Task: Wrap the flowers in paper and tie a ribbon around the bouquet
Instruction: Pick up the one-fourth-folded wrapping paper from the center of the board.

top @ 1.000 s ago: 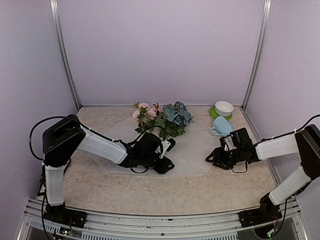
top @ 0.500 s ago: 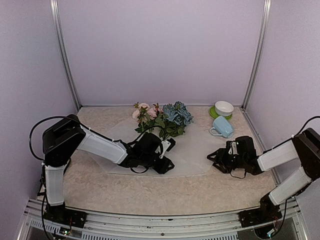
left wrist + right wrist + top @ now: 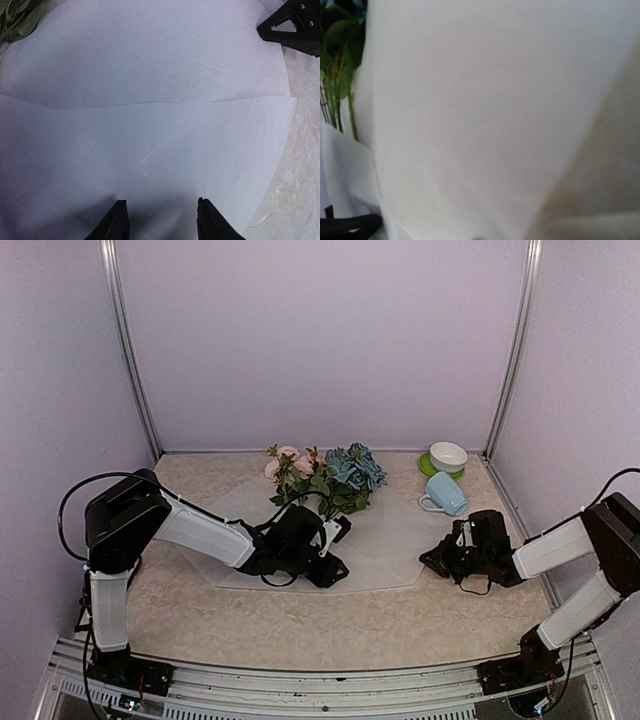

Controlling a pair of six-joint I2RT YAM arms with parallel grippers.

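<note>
Right end effector (image 3: 428, 558) is closed on the paper (image 3: 385, 535), left end effector (image 3: 160, 201) open; a hard pull could tear the sheet or drag the flowers (image 3: 325, 475)

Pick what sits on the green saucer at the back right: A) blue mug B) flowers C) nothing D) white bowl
D: the top view shows the white bowl resting on the green saucer, while the blue mug sits just in front of it, off the saucer.

Mug (image 3: 445, 493) just beyond right pincer (image 3: 430, 559)
</note>
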